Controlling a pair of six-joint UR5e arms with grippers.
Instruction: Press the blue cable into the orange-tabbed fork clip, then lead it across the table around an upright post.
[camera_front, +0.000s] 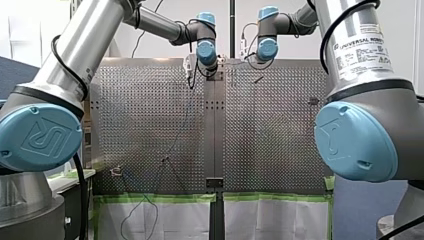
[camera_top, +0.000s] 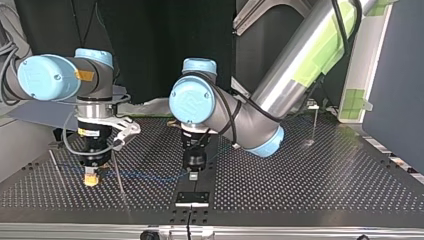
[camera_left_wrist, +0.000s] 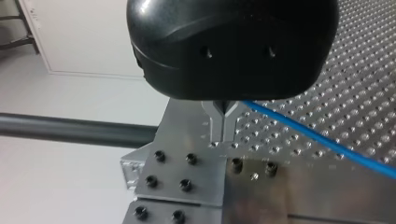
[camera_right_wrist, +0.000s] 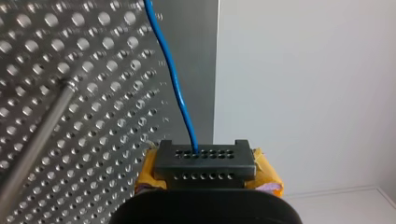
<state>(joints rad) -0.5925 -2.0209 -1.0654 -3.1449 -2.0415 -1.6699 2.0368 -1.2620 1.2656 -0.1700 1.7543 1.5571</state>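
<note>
Routing unfinished
Right fingers grip cable; left fingers closed; post at top view's two o'clock apparently unrounded.

The surface is perforated sheet metal with a dull silver sheen; its joining plate is smooth brushed metal with matt black screws. The blue cable has a smooth, slightly glossy plastic sheath. The upright post is a plain metal rod, satin-finished. The casing of my left hand is glossy black plastic. My right hand shows a matt dark block pierced with holes, flanked by yellow pads of creased, tape-like material. The arm tubes are brushed metal, the joint caps smooth blue plastic.
</note>
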